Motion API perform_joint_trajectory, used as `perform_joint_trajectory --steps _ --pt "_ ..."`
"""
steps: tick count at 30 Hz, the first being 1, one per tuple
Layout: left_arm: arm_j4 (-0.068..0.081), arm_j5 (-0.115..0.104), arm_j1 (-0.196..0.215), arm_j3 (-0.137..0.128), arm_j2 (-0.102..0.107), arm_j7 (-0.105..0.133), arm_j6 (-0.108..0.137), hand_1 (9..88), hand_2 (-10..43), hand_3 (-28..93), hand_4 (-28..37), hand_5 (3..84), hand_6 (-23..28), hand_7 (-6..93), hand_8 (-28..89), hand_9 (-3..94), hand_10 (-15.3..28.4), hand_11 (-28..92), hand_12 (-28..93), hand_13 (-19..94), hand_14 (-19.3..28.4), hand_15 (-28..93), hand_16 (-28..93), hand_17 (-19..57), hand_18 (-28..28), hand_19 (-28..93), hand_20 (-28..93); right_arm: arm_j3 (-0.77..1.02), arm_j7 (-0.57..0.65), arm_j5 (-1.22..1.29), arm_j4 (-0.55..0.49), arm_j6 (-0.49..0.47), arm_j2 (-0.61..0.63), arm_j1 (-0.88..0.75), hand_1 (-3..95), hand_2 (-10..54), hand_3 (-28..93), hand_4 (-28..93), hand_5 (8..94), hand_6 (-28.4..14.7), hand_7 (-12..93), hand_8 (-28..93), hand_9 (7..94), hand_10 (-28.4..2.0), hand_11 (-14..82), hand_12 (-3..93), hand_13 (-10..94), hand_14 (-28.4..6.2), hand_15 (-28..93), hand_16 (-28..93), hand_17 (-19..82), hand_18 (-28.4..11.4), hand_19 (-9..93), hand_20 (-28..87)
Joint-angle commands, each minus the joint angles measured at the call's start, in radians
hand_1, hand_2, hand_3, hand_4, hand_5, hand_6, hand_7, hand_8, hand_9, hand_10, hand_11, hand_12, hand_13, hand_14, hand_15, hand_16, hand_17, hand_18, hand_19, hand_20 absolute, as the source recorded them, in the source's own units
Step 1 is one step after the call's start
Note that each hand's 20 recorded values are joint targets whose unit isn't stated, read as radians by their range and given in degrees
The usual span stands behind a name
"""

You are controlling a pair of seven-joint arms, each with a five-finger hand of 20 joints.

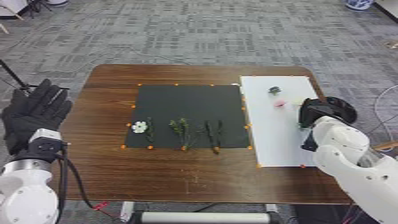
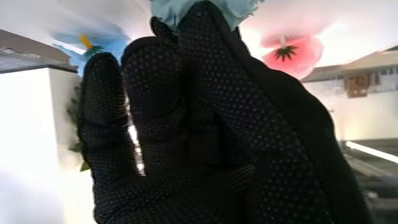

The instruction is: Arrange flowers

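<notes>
Right hand (image 2: pixel 275 125) at white board's (image 1: pixel 275 137) right edge, clamped on pale-blue flower (image 2: pixel 242 9).
Pinched low, we judge, sparing petals; stems (image 1: pixel 180 131) lie left of the white board; left hand (image 1: pixel 35 115), farther left, fingers apart, leaves room.

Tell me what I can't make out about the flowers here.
- Pale blue flower, right wrist view: top edge cuts it; right robot hand hides any grip.
- Green leaves, right wrist view: partly behind that hand.
- Dark flower on the white board, head view: petals too small.

Pink flower (image 2: pixel 304 56); white flower (image 1: pixel 139 127); brown table (image 1: pixel 178 175); grey patterned carpet (image 1: pixel 195 40).
</notes>
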Motion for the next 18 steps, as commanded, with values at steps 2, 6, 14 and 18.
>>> perform_joint_trajectory --steps 2,6,14,18 --pt "-0.011 -0.002 0.021 -0.008 -0.015 0.002 0.001 23.0 18.7 70 -28.3 42.2 10.2 8.5 -8 33.1 15.2 20 7 24 14.6 22 -6 -8.1 13.4 35 7 0.020 -0.024 -0.052 -0.073 0.077 0.006 0.000 64.5 -9.5 67 -28 72.5 0.6 40 6 79.2 -7.5 18.4 50.8 69 -3.9 57 46 33 -19.5 74 37" --pt "-0.017 -0.002 0.036 -0.017 -0.021 0.006 0.004 23.1 18.7 70 -28.3 42.1 10.2 8.4 -8 33.0 15.3 20 7 24 14.6 22 -6 -8.1 13.3 35 7 0.028 -0.057 -0.040 -0.138 0.109 -0.021 0.030 64.1 -9.5 68 -27 73.4 0.7 39 8 80.6 -7.4 17.4 51.3 71 -2.7 55 46 34 -20.0 74 37" --pt "-0.026 -0.005 0.080 -0.040 -0.048 0.013 0.021 23.0 18.7 70 -28.3 42.0 10.1 8.5 -8 33.0 15.3 20 7 24 14.6 22 -6 -8.1 13.4 35 7 -0.216 -0.173 0.037 -0.099 0.158 -0.182 0.323 63.9 -9.5 69 -27 74.0 0.6 38 9 80.8 -7.5 16.8 52.4 72 -2.6 54 47 34 -20.0 74 37" --pt "-0.023 0.002 0.078 -0.023 -0.054 0.008 0.014 23.2 18.7 69 -28.3 42.1 10.1 8.5 -8 33.0 15.3 20 7 24 14.6 22 -6 -8.1 13.4 35 7 -0.361 -0.248 0.073 -0.010 0.179 -0.300 0.463 63.8 -9.5 68 -27 73.8 0.5 38 9 80.6 -7.6 16.7 52.7 71 -2.8 54 48 34 -19.8 74 38"
